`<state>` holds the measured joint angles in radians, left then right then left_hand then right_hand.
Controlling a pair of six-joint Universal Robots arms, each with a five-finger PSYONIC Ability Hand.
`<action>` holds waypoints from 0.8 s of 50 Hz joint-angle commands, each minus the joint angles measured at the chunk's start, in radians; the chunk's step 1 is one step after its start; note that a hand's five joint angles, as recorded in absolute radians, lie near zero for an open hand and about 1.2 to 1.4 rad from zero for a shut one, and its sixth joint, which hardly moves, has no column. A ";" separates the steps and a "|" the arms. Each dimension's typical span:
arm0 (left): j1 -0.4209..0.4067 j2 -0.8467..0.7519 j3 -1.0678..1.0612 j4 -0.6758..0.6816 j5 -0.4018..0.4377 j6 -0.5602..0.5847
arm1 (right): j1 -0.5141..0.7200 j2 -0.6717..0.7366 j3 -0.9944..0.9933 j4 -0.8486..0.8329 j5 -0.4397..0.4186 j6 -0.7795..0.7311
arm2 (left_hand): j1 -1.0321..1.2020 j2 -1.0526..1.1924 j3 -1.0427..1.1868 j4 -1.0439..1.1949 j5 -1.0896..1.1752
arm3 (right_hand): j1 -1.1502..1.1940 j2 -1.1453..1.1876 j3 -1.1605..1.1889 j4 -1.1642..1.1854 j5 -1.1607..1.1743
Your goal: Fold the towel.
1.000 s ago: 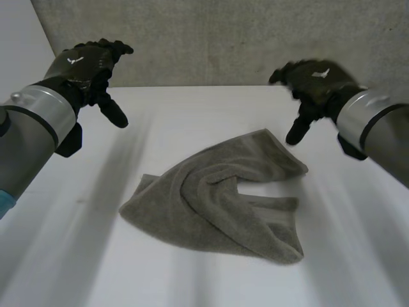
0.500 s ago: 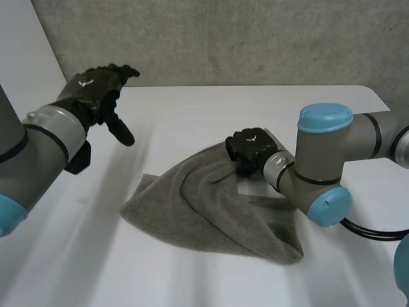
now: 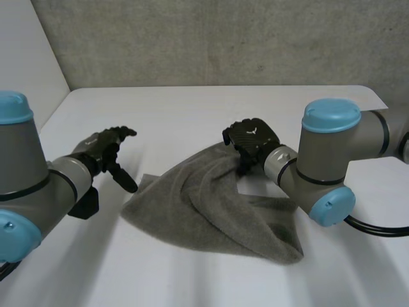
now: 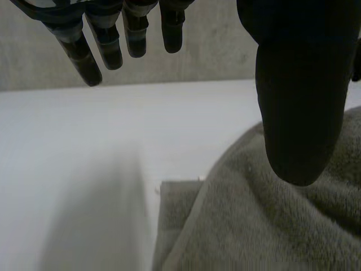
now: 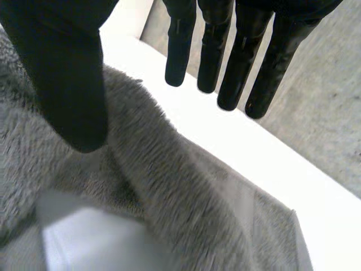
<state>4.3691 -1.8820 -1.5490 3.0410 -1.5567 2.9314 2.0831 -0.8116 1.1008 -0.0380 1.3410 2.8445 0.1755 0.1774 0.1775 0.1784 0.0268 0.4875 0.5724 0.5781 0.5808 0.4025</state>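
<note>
A grey towel [image 3: 211, 204] lies crumpled on the white table [image 3: 185, 109], with a thick fold running across its middle. My left hand [image 3: 102, 148] hovers just beside the towel's left corner [image 3: 144, 182], fingers straight and spread. In the left wrist view its thumb [image 4: 299, 113] hangs over the towel [image 4: 254, 226] without touching it. My right hand [image 3: 252, 139] is at the towel's far edge, pointing nearly level to the left over it. In the right wrist view its fingers [image 5: 225, 51] are straight and apart from the thumb [image 5: 70, 73], with a raised fold of towel [image 5: 169, 186] below them.
A grey concrete wall [image 3: 223, 38] runs along the table's far edge. A white side panel [image 3: 25, 70] stands at the left. My right arm's elbow [image 3: 329, 160] lies low over the table, right of the towel.
My right arm swung in and brought its hand down from above the table to the towel's far edge. My left hand dropped and moved close to the towel's left corner.
</note>
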 commanded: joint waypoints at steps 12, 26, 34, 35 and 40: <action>-0.006 -0.138 -0.013 -0.011 -0.005 0.003 | 0.003 -0.029 -0.007 0.001 -0.002 -0.050 | 0.082 0.080 0.080 0.079 0.056 | 0.909 0.824 0.818 0.815 0.819; -0.005 -0.193 0.044 0.018 0.000 0.000 | 0.006 -0.485 0.122 -0.023 -0.025 -0.039 | 0.047 0.045 0.045 0.044 0.021 | 0.909 0.824 0.818 0.815 0.819; -0.026 -0.281 0.090 0.012 0.090 -0.005 | 0.008 -0.641 0.218 -0.026 -0.059 -0.045 | 0.070 0.068 0.068 0.067 0.044 | 0.909 0.824 0.818 0.815 0.819; -0.026 -0.281 0.090 0.012 0.090 -0.005 | 0.008 -0.659 0.235 -0.028 -0.062 -0.051 | 0.070 0.068 0.068 0.067 0.045 | 0.909 0.824 0.818 0.815 0.819; -0.069 -0.284 0.099 0.015 0.234 -0.003 | 0.000 -0.679 0.264 -0.028 -0.057 -0.053 | 0.225 0.223 0.223 0.222 0.199 | 0.909 0.824 0.818 0.815 0.819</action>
<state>4.3504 -2.1440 -1.4641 3.0543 -1.5081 2.9273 2.0908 -1.4389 1.3082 -0.0643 1.2882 2.7990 0.2110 0.2093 0.2096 0.2095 0.0362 0.9604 1.1769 1.1844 1.1907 0.9658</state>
